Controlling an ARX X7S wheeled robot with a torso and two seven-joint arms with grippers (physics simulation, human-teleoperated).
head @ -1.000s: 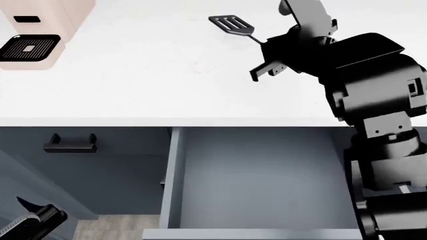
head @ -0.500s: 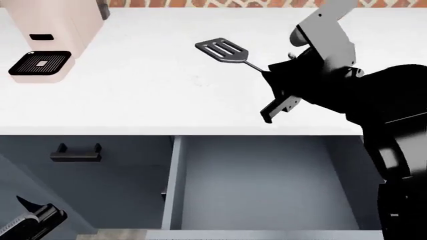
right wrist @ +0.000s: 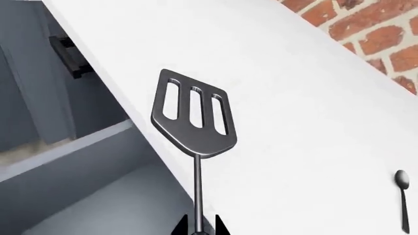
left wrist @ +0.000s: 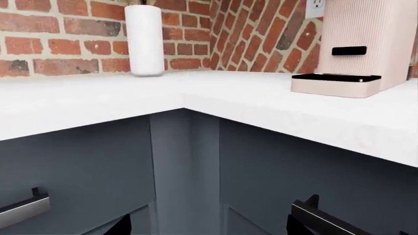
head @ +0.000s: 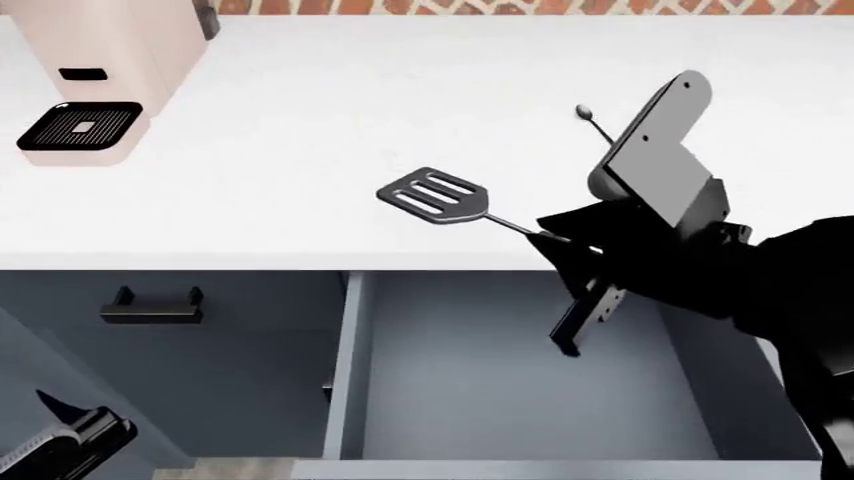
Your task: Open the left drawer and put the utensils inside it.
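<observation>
A drawer (head: 507, 380) stands pulled out below the counter, its plain grey-blue inside (right wrist: 98, 200) bare. My right gripper (head: 550, 238) is shut on the thin neck of the slotted metal spatula (head: 434, 195). The spatula blade (right wrist: 193, 115) hangs over the counter top, with the neck running between my fingertips (right wrist: 219, 226). The small teaspoon (head: 593, 122) lies on the white counter behind my right arm, and the teaspoon (right wrist: 403, 196) is apart from the gripper. My left gripper (head: 67, 438) hangs low at the left, open, facing cabinet fronts (left wrist: 205, 231).
A narrower drawer front with a short black handle (head: 154, 305) sits left of the open drawer. A pink coffee machine (head: 94, 70) stands at the counter's back left, also the coffee machine (left wrist: 356, 49), with a white roll (left wrist: 144, 39) by the brick wall.
My right gripper has carried the spatula from the back of the counter toward me, to the counter's front edge above the open drawer. The teaspoon has come into sight behind the arm.
</observation>
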